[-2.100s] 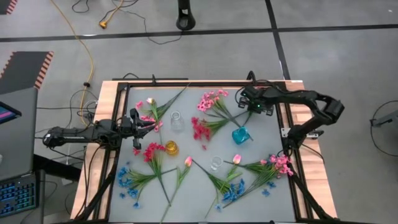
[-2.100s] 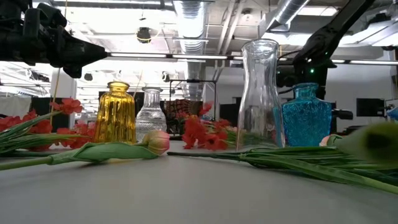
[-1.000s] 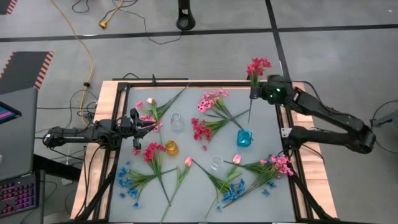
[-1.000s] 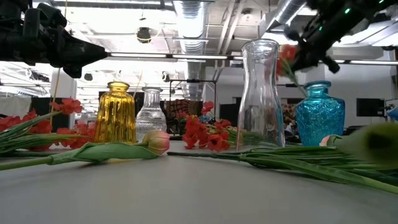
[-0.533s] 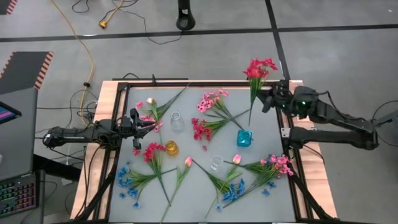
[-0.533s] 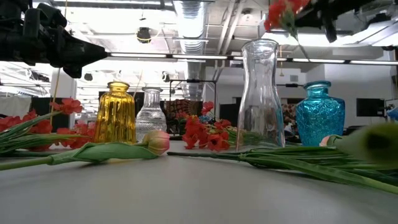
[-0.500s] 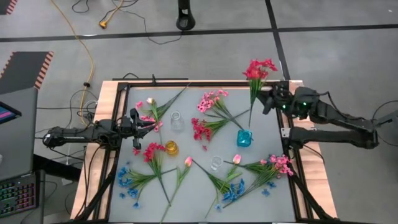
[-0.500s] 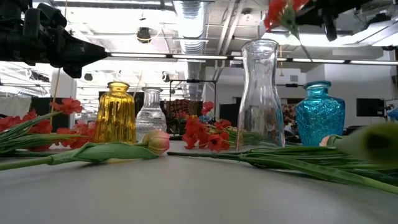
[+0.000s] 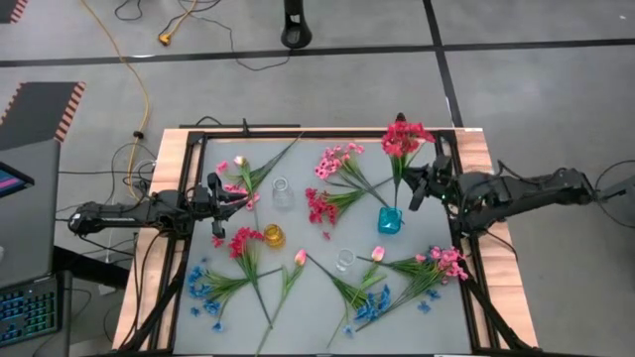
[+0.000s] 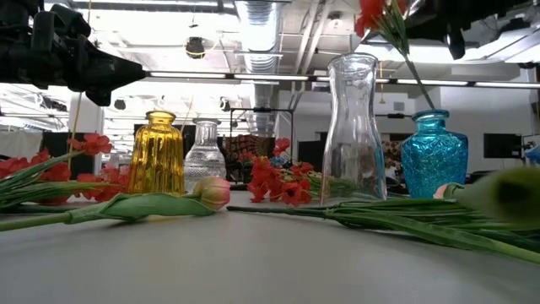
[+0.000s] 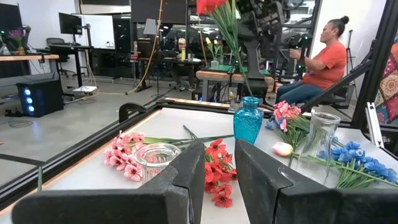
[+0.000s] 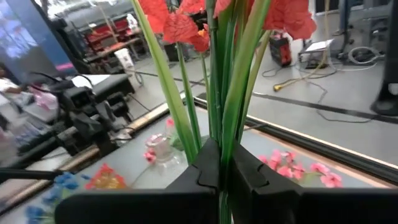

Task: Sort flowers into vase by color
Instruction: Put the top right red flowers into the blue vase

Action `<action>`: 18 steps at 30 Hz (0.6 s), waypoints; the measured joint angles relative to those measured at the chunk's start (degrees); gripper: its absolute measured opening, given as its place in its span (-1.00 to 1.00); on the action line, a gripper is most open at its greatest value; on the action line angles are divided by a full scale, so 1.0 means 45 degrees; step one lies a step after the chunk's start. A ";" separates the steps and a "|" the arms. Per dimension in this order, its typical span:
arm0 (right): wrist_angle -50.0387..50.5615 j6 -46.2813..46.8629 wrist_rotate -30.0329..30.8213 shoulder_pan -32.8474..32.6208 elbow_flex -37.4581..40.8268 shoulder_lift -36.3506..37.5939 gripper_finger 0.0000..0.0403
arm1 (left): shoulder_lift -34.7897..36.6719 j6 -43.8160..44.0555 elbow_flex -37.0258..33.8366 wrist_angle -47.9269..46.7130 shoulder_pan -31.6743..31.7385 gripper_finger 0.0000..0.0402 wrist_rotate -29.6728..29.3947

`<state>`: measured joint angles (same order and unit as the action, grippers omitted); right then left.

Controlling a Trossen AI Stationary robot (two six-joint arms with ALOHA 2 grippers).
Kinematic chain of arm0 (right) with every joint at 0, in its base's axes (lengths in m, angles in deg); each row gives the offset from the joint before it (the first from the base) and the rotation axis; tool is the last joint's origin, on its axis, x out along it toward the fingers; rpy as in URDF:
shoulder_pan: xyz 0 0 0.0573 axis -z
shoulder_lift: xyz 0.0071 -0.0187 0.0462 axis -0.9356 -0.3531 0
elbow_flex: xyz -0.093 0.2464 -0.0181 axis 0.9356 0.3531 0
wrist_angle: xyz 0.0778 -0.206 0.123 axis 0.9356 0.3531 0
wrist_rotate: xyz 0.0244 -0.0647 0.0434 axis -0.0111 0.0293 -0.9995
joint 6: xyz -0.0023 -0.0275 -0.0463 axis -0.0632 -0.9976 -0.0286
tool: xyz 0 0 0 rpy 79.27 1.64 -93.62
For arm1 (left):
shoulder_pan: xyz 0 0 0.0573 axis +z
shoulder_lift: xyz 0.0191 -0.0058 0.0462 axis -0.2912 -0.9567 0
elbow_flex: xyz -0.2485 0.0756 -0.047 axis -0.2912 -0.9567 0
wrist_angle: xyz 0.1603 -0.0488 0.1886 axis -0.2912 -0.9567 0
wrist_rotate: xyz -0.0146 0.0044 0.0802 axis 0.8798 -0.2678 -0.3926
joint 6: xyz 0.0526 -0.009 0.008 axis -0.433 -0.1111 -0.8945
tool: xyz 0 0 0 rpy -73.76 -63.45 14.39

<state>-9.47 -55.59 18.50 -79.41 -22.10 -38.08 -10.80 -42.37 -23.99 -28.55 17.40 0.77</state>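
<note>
My right gripper (image 9: pixel 412 186) is over the table's right side, shut on a red sprig (image 9: pixel 401 139) that stands upright above the blue vase (image 9: pixel 388 220). The stem's lower end (image 10: pixel 424 108) is at the vase's mouth. My left gripper (image 9: pixel 241 198) hovers open over the table's left side, above a pink sprig (image 9: pixel 238 177) and beside the small clear vase (image 9: pixel 282 193). Other red (image 9: pixel 319 205), pink (image 9: pixel 337 161) and blue (image 9: pixel 205 288) sprigs lie flat on the table. My right gripper pinches the red sprig's green stems and leaves (image 12: pixel 219 134) between its two fingers (image 12: pixel 207 167), below the blossoms. The fingers come level from the table's right and lie across the stem. The sprig stands nearly upright, lifted clear of the table, blossoms on top.
A yellow vase (image 9: pixel 273 236) and a tall clear vase (image 9: pixel 344 260) stand mid-table. Pink tulips (image 9: pixel 300 258) and pink and blue sprigs (image 9: pixel 442 263) lie along the near side. A black frame (image 9: pixel 461 213) rims the table. A person (image 11: pixel 320 59) sits beyond the table's right side.
My right gripper has lifted the red sprig and carried it from over the far right corner toward the near edge. The sprig has stayed upright, and its stem end has come from beside the blue vase to the vase's mouth.
</note>
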 joint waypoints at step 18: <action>-0.2571 -0.2108 0.1530 -0.3350 0.2331 -0.0763 -0.81 | 0.0000 0.0005 0.0000 -0.0001 0.0000 -0.62 0.0000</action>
<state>-21.04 -65.08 25.38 -94.48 -11.61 -41.52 -10.80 -42.35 -23.99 -28.55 17.40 0.77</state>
